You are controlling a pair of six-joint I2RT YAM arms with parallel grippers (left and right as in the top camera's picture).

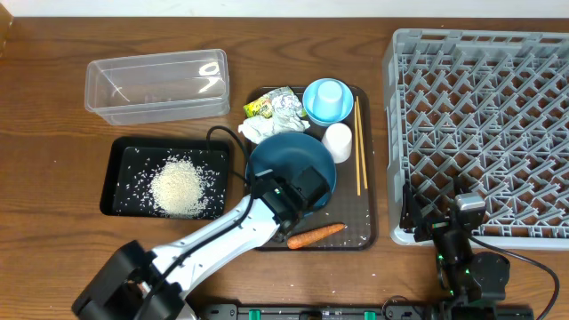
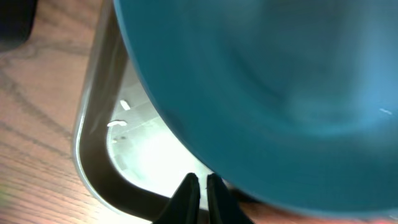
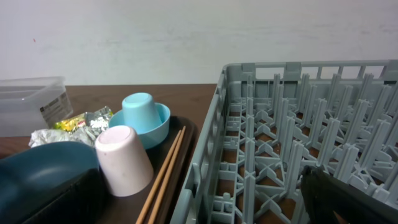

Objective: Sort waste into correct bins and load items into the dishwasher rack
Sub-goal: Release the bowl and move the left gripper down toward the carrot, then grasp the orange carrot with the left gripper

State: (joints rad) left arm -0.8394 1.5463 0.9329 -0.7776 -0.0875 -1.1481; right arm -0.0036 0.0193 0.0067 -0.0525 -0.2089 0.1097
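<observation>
On the brown serving tray (image 1: 370, 233) at the middle of the table (image 1: 53, 107), the left gripper (image 1: 299, 190) sits over the near rim of the dark blue bowl (image 1: 283, 153). Its jaws are pressed almost together. In the left wrist view the fingertips (image 2: 189, 186) stand just below the bowl's edge with only a sliver between them, and whether the rim is pinched I cannot tell. A few stray grains lie on the tray floor near them.

The carrot (image 1: 316, 235) lies along the tray's near edge, just beside that gripper. Behind the bowl, the tissue (image 1: 256, 130) and the wrapper (image 1: 269, 105) touch each other. The light blue cup (image 1: 330, 93) stands upside down inside the light blue bowl (image 1: 309, 107), the white cup (image 1: 337, 141) sits just in front of them, and the 2 chopsticks (image 1: 359, 147) lie along the tray's right side.

Left of the serving tray, the rice (image 1: 181, 187) is heaped in the black tray (image 1: 120, 169), and the clear tub (image 1: 156, 84) stands behind it. The rack (image 1: 480, 124) fills the right side. At its near left corner the right gripper (image 1: 442, 212) has its jaws spread wide, grasping nothing
</observation>
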